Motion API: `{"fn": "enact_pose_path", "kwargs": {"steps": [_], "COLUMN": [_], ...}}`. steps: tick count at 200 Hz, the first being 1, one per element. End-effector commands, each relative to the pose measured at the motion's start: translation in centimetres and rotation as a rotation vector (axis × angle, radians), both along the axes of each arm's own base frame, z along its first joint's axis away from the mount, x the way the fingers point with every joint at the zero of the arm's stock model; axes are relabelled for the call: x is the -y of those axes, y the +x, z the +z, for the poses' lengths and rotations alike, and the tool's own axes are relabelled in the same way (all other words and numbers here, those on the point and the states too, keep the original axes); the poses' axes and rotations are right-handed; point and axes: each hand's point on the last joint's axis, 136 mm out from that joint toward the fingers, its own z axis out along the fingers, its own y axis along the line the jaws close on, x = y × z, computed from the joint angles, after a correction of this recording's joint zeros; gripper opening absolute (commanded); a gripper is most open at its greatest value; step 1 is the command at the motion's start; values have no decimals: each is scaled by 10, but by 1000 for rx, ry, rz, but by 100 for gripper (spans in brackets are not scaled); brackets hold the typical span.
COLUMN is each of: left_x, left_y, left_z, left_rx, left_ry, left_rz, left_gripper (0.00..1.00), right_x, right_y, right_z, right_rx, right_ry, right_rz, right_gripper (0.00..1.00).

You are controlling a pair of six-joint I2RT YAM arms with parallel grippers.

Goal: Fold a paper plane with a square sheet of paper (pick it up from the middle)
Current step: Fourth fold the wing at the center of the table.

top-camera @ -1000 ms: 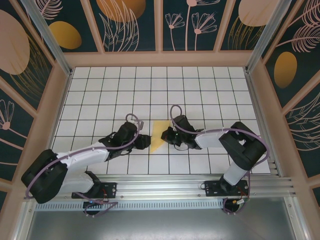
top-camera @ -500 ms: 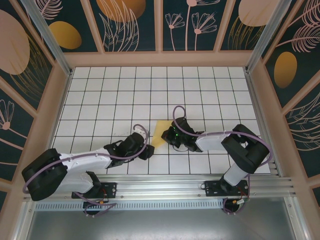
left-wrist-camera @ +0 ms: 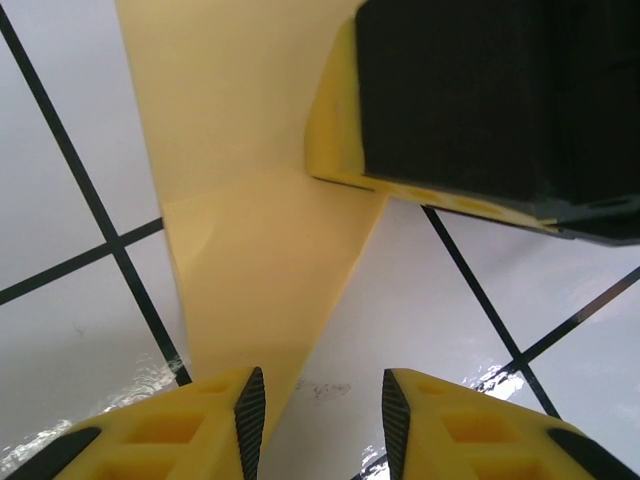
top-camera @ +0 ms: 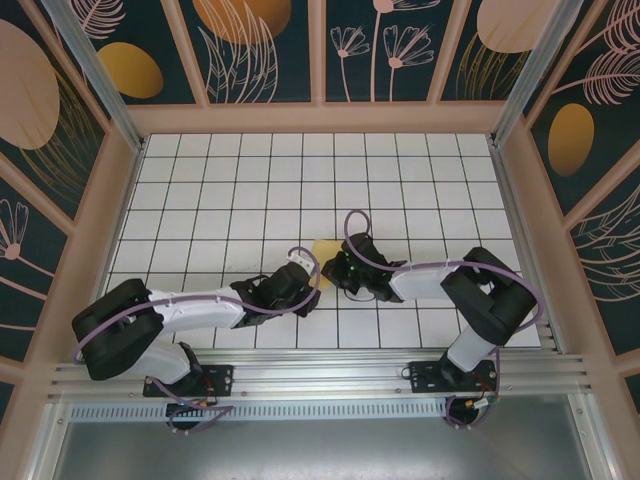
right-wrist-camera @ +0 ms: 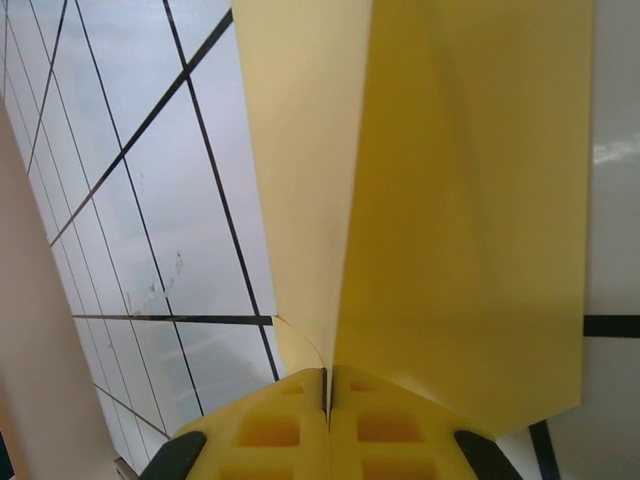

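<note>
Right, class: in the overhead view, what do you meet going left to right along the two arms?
Left arm's elbow → left hand → right hand → right arm's elbow. The yellow paper overlaps both hands, so it is left out.

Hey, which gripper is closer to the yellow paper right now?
Right. The right gripper is shut on the yellow paper, pinching it at a crease. The left gripper sits with jaws open at the paper's pointed end, not closed on it.

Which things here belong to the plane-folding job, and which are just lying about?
Job:
folded yellow sheet
right gripper, shut on its crease
left gripper, open at its narrow end

Not part of it:
grid table
patterned walls
</note>
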Motion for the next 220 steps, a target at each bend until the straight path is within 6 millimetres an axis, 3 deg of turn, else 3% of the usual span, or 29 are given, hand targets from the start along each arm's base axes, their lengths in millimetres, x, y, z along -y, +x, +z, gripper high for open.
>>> {"fn": "enact_pose_path", "kwargs": {"steps": [1,84,161,196,220], "left_x": [4,0,-4,-7,-5], "left_y": [4,13,17,18,17], "left_z": [-2,-17,-16,-14,-12], "left_rx": [16,28,38,53,54], "left_ry": [40,113,116,114,110], "left_rz": [-6,39,77,83,67], "left_gripper": [39,26,10,4,1], "right_x": [-7,-8,-7,-3,3], "right_y": [1,2,4,4,6], "right_z": [2,2,6,10,18], "right_rx": [-10,-11,9,24,55], "right_ry": [3,-9,-44,-90,-110], "right_rz": [7,18,43,60,64], "right_gripper": [7,7,12,19,31]}}
